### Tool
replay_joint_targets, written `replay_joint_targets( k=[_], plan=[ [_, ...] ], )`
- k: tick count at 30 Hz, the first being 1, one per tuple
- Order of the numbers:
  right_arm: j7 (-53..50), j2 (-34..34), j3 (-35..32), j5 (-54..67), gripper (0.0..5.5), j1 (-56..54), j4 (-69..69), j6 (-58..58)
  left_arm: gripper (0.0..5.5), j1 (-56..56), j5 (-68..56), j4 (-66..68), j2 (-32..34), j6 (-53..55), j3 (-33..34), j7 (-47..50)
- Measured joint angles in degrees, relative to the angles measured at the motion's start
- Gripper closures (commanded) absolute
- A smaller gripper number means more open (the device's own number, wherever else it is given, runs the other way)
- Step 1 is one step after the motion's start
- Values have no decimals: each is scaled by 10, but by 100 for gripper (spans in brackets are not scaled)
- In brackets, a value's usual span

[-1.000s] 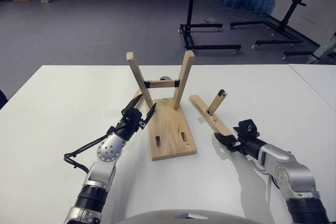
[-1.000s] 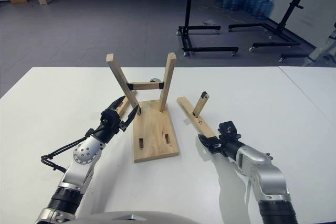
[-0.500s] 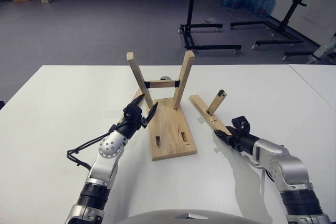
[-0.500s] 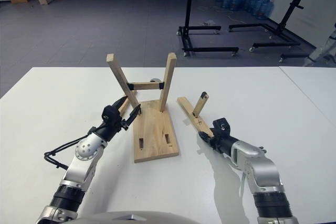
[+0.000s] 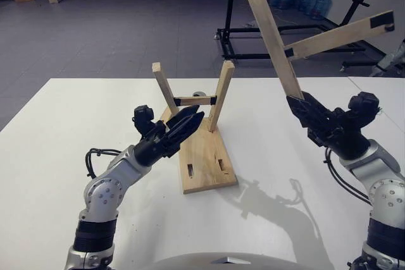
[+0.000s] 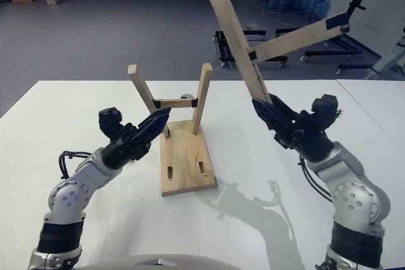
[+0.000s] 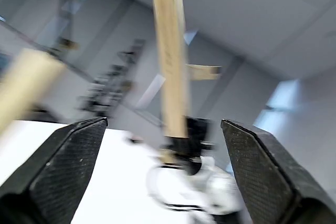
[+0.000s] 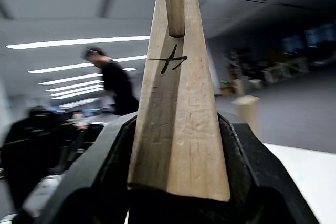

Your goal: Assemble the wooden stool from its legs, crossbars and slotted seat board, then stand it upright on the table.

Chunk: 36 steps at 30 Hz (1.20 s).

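1. Head camera: a slotted seat board point(image 5: 205, 159) lies flat on a white table point(image 5: 57, 131) at centre frame. Two legs point(image 5: 221, 96) rise from its far end, leaning apart and joined by a crossbar point(image 5: 195, 100). Two slots at the board's near end are unfilled. At centre left, the left gripper point(image 5: 195, 118) is over the board's left edge, just beside the left standing leg, with its tips pointing up and to the right. On the right, well apart from the board, the right gripper point(image 5: 296, 104) is raised off the table and clamped on the lower end of a third leg point(image 5: 273, 42). This leg slants toward the upper centre, and a second crossbar point(image 5: 338, 33) juts from it toward the upper right corner.
2. Left wrist camera: the left gripper's fingers point(image 7: 58, 166) stand wide apart, holding nothing. Farther off, seen through the gap between them, is the third leg.
3. Right wrist camera: the third leg is pinned between the right gripper's fingers point(image 8: 105, 182). The second crossbar enters its face next to a pen-drawn cross point(image 8: 169, 60).
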Motion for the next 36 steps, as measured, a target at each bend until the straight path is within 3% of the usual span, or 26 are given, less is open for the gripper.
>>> replay_joint_targets(
  k=[5,13,31,36],
  plan=[
    [7,46,119,-8,346,-5,-7,5,152,-16,-55,16,8,43,4,0],
    [44,47,197,-54,346,-4,-13,0,152,-46,-7,28,-15,41,-12,42],
    [60,23,208,-75,346,8,-20,-8,152,-66,-111,14,-34,22,59,75],
    [57,22,193,-75,346,4,-14,-14,219,-72,-98,23,-38,18,55,74]
  ],
)
